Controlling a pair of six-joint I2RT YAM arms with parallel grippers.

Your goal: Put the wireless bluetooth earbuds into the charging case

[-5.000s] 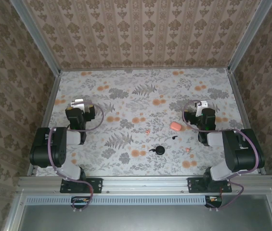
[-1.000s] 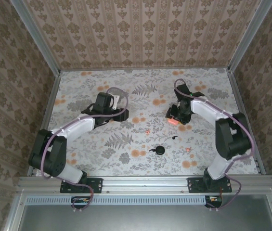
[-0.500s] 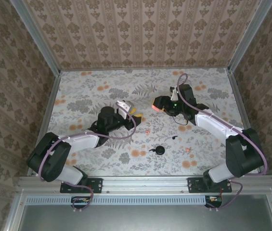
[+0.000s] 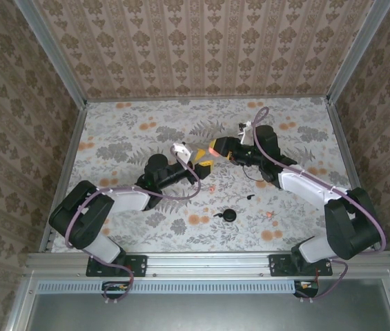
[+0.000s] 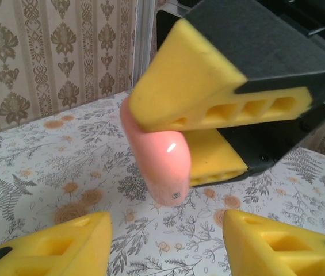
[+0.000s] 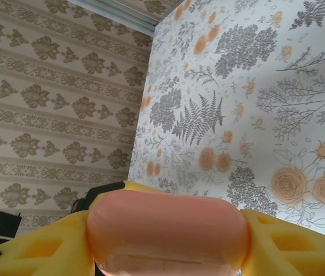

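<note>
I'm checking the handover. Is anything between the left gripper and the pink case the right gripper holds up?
Nothing visible. The pink case is clamped in the right gripper, and only open air lies between it and the open left gripper.

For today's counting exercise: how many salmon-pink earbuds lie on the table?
2. One pink earbud lies mid-table, just nearer than the held-up pink case; the second pink earbud lies front right. Others could be hidden under the arms.

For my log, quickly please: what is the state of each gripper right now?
Left gripper: open, holding nothing.
Right gripper: closed on the salmon-pink charging case.
</note>
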